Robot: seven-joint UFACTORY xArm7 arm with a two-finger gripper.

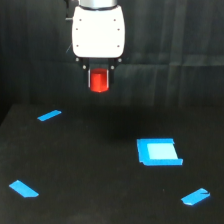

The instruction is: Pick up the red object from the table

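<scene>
Red block (pixel 99 80) hangs in the air, clamped in the gripper (pixel 99 81), well above the wide black surface (pixel 100 190). A dark curtain (pixel 175 50) fills the background. A blue square patch (pixel 159 152) lies toward the exterior view's right; three blue tape strips (pixel 49 115) sit apart. The arm's white housing (pixel 98 31) is cut off at the top edge.

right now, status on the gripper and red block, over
Gripper shut on red block. Block lifted clear of the table. Nothing in the way; blue square patch and tape strips lie flat below.
</scene>
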